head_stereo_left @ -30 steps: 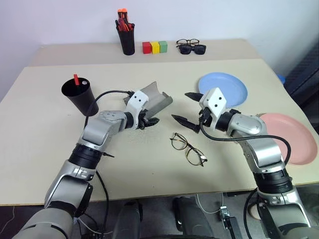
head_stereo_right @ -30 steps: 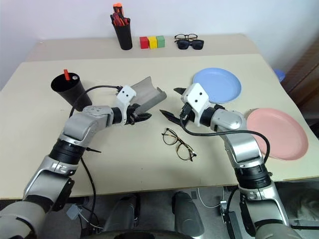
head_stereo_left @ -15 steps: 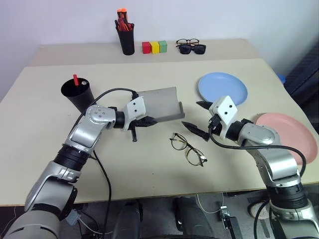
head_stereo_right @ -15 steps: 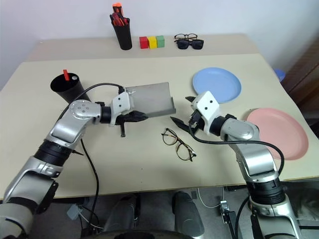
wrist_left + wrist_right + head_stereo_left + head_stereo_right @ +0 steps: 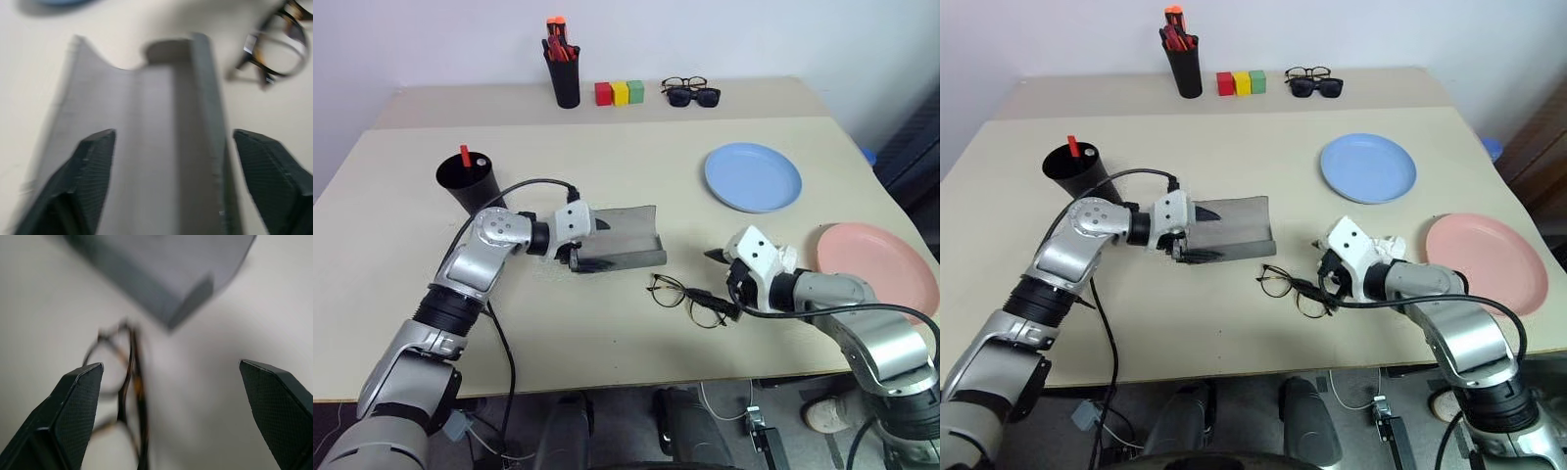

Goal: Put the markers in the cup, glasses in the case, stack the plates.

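**Case flat on desk, glasses beside it**

The beige desk (image 5: 401,294) carries a light blue plate (image 5: 753,177) and a salmon pink plate (image 5: 881,269), well apart. The grey case (image 5: 619,239) lies trough-up; the left end effector (image 5: 171,171) stands spread at its end. The black cup (image 5: 470,184) holds a red-tipped marker (image 5: 464,156). The right end effector (image 5: 718,284), spread wide, is at the wire-frame glasses (image 5: 683,297).

Open grey case (image 5: 619,238) mid-table, wire-frame glasses (image 5: 683,297) just beside, unstacked plates (image 5: 753,176).
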